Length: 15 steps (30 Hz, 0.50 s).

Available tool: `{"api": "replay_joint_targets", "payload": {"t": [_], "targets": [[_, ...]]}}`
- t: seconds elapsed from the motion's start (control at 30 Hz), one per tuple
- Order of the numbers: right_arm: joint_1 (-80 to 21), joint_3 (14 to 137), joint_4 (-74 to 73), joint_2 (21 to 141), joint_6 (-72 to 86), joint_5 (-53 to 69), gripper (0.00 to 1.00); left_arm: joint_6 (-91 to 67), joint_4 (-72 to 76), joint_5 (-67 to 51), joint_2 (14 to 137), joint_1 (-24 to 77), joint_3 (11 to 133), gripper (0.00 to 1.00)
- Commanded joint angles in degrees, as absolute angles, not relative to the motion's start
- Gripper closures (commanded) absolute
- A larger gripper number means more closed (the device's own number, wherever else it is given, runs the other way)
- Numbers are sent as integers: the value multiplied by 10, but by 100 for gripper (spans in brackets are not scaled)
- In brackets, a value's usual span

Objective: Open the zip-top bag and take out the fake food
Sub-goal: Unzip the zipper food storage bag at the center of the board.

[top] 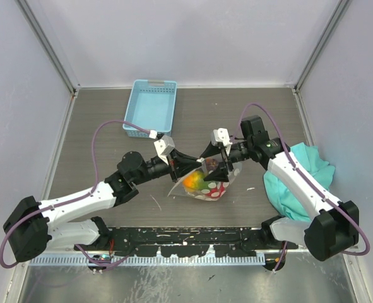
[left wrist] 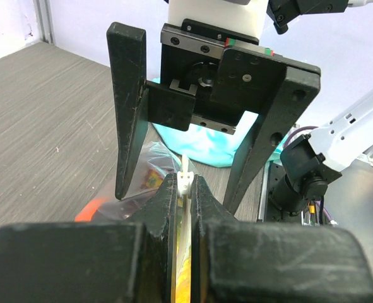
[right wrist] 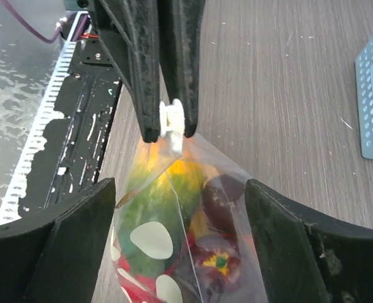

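The zip-top bag (top: 205,184) is clear with white dots and hangs just over the middle of the table. My left gripper (top: 195,165) is shut on the bag's top edge, right at the white zipper slider (left wrist: 185,182). The slider (right wrist: 171,120) also shows in the right wrist view, pinched between the left fingers. My right gripper (right wrist: 180,186) is open, and its fingers straddle the bag (right wrist: 186,240) without touching it. Inside the bag lies the fake food: a green and yellow fruit (right wrist: 164,205), a dark purple piece (right wrist: 223,192) and a red one (right wrist: 219,260).
A light blue basket (top: 149,107) stands at the back of the table, left of centre. A teal cloth (top: 303,177) lies bunched at the right, under my right arm. The black toothed rail (top: 186,243) runs along the near edge.
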<state>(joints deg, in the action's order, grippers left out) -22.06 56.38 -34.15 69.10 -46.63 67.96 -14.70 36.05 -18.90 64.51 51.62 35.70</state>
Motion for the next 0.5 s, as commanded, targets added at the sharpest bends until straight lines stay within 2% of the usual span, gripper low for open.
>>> {"api": "replay_joint_targets", "payload": {"t": [0.0,0.17,0.47], "targets": [[-223,570,-315,673,-458,651,15,-156,430,-187,636,514,353,100],[-223,572,-321,669,-463,651,25,-158,429,-172,623,514,343,100],[-182,608,-400,662,-516,693,18,-146,393,-175,591,512,329,100]]}}
